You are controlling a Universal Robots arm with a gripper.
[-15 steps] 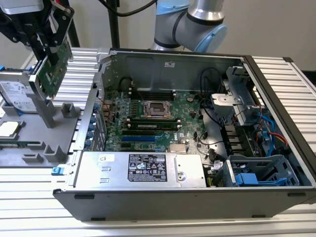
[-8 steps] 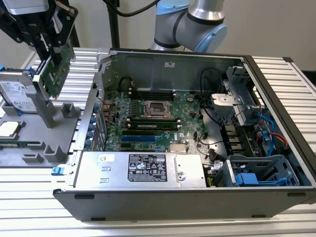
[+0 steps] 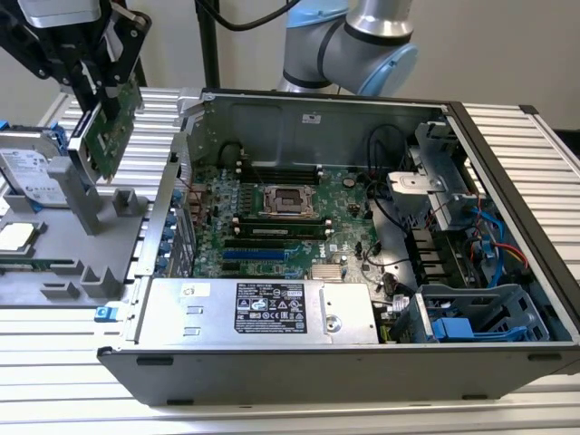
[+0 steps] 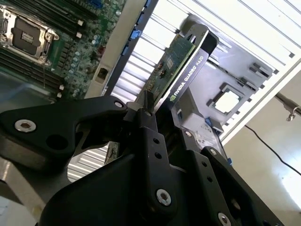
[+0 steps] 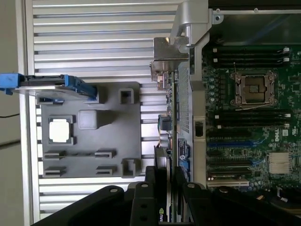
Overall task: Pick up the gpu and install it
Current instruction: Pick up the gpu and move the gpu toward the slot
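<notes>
Pincer [image 3: 101,98] aloft, pointing down — pinching gpu [image 3: 112,138] above grey holder [image 3: 129,205], beside open case [image 3: 299,118].

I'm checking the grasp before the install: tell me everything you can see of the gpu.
The gpu is a flat green circuit card with a black shroud on one face and a silver metal bracket at one end. The pincer is shut on it and holds it upright, apparently clear of the grey tray, at the exterior view's left of the open computer case.
</notes>
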